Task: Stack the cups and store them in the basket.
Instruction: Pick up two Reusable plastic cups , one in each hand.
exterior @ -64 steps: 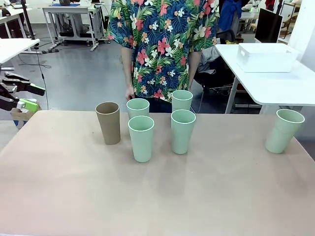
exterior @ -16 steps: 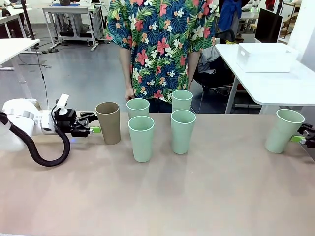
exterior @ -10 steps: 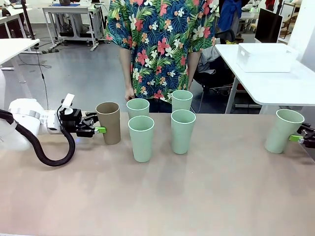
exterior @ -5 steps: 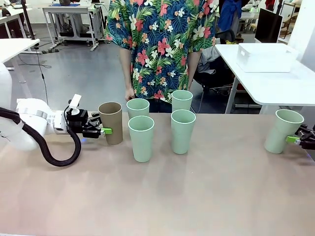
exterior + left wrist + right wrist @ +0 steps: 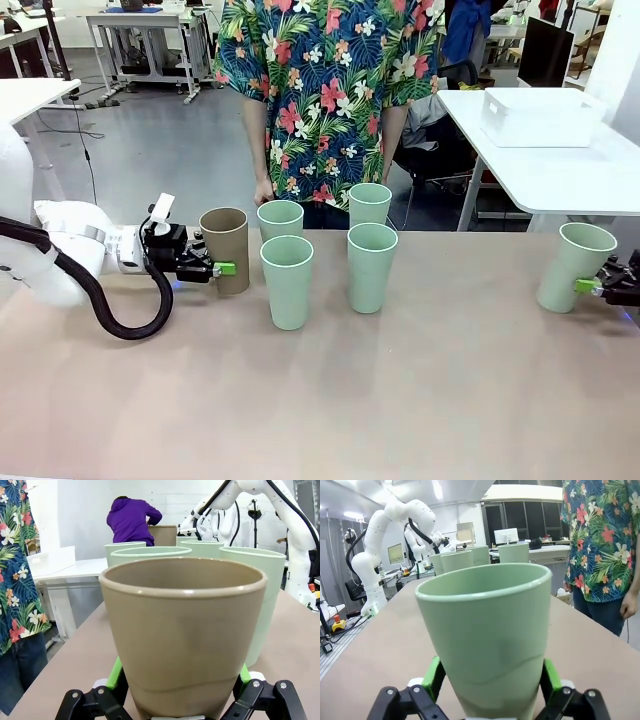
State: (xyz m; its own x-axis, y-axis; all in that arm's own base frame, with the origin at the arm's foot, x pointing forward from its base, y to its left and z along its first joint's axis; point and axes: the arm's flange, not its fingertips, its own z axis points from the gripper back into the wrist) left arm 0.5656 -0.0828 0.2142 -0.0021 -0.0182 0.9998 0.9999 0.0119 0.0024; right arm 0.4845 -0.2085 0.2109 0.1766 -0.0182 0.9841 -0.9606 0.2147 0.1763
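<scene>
Wrist views: left fingers astride brown cup, right fingers astride lone green cup, both sides at cup walls. Front: one finger per cup visible. Clamping not begun.

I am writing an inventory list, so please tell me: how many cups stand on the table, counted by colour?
Green cups: 5
Brown cup: 1
Total: 6
</scene>
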